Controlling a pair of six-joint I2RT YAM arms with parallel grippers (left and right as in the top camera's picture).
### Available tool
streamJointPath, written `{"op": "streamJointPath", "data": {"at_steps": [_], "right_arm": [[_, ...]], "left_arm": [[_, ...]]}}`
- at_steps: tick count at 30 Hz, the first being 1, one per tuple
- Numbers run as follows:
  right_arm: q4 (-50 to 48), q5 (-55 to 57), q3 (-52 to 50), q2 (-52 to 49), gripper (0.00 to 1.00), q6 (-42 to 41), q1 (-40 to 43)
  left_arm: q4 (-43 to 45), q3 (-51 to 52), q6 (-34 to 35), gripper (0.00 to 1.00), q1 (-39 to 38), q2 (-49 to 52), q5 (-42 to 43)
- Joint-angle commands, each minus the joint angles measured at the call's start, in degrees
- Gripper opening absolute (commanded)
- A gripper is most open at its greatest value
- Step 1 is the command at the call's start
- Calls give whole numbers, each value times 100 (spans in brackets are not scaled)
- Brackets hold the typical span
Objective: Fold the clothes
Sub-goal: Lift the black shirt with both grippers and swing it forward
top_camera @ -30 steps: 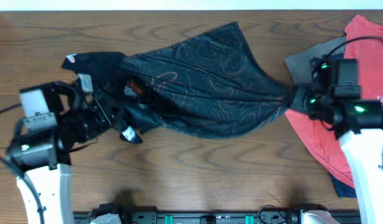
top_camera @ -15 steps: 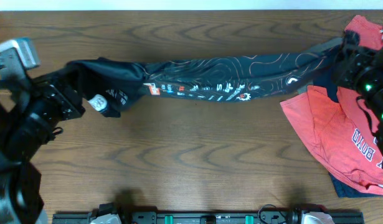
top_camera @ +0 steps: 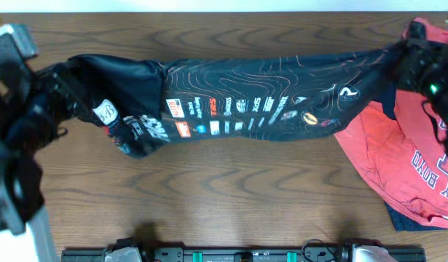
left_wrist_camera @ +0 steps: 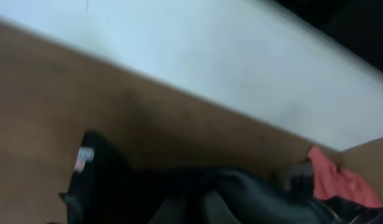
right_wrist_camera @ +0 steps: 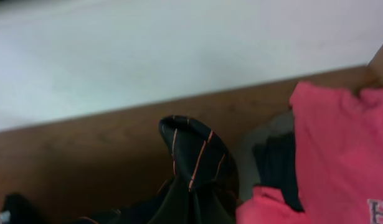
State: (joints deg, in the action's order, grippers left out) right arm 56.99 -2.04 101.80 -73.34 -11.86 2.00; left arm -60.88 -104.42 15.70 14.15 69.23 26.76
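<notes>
Brown wood-grain bench [top_camera: 231,196] fills the overhead view, and over it the black sports jersey [top_camera: 245,94] with thin orange contour lines and white logos stretches from the left claw [top_camera: 67,91] at far left to the right claw [top_camera: 407,54] at far right, each clamped on one end, a crumpled red T-shirt [top_camera: 406,160] lying beneath the right end. Left wrist view, blurred, shows dark jersey cloth bunched along the bottom. Right wrist view shows a gathered jersey fold at bottom centre, beside the red T-shirt.
</notes>
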Motion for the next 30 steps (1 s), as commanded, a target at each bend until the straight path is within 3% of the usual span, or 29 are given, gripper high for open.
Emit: {"op": "streamJointPath", "data": {"at_steps": [1, 7, 12, 17, 20, 22, 26, 30], "right_arm": [[44, -74, 52, -621, 1, 214, -33], [-520, -79, 52, -1814, 1, 22, -131], [-2210, -122, 52, -2487, 1, -538, -120], [-3495, -83, 457, -2476, 1, -1080, -83], [-3488, 76, 1270, -2476, 1, -1169, 33], [-3333, 179, 1862, -2476, 1, -1167, 127], [-2830, 225, 2752, -2476, 1, -1121, 328], [-1930, 227, 2922, -2476, 1, -868, 363]], "left_arm": [[-109, -44, -164, 6, 22, 632, -74], [516, -44, -321, 6, 13, 1786, -57], [2798, -44, -61, 6, -9, 2673, 326], [5980, -46, 1843, 6, 42, 3106, 872], [8118, -116, 3104, 6, 162, 3119, 970], [8784, -372, 3512, 6, 278, 3119, 968], [8352, -1143, 3484, 6, 525, 3117, 1226], [7324, -1453, 2857, 6, 592, 3108, 2280]]}}
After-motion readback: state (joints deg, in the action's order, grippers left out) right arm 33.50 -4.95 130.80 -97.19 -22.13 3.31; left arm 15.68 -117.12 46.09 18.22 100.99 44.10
